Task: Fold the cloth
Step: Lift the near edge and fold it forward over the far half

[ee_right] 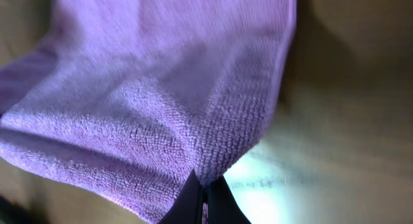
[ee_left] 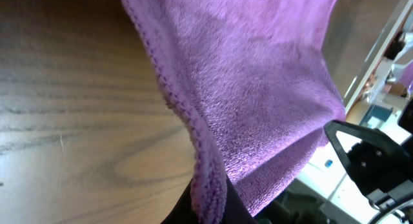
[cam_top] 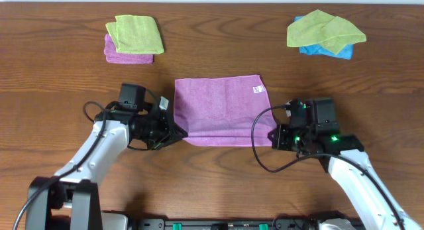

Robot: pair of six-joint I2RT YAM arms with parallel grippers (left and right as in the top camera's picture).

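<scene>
Two corners of cloth (cam_top: 218, 107) pinched (near edge), left gripper (cam_top: 177, 132), right gripper (cam_top: 274, 138)

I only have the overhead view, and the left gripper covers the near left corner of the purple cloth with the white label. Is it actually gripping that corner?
Observer: Yes. In the left wrist view the left gripper is closed on the stitched edge of the cloth, right at the corner.
Operator: And the right one, same question.
Observer: The right wrist view shows the right gripper shut on the cloth's other near corner, with a ridge of fabric bunching up from the pinch.
</scene>
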